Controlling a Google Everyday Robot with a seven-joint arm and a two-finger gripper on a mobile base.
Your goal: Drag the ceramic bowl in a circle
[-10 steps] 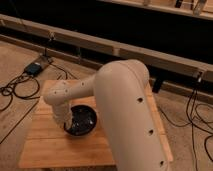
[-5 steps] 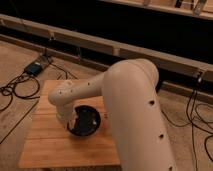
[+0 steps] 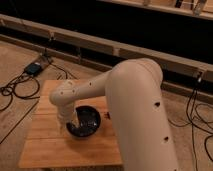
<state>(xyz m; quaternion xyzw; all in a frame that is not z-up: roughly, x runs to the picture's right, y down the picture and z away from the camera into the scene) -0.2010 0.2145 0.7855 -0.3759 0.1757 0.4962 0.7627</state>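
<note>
The ceramic bowl (image 3: 86, 123) is round, shallow and black with a glossy inside. It sits near the middle of a wooden table (image 3: 50, 145). My gripper (image 3: 70, 125) hangs down from the cream-coloured arm (image 3: 130, 100) at the bowl's left rim, touching or inside it. The arm hides the bowl's left edge. The white cup is out of view.
The table's right part is hidden behind my arm. Black cables (image 3: 17, 90) and a small blue-black box (image 3: 35, 67) lie on the floor to the left. More cables (image 3: 197, 115) lie to the right. A long dark wall with a rail runs behind.
The bowl has shifted a little to the right with the gripper at its rim. The arm has moved only a little.
</note>
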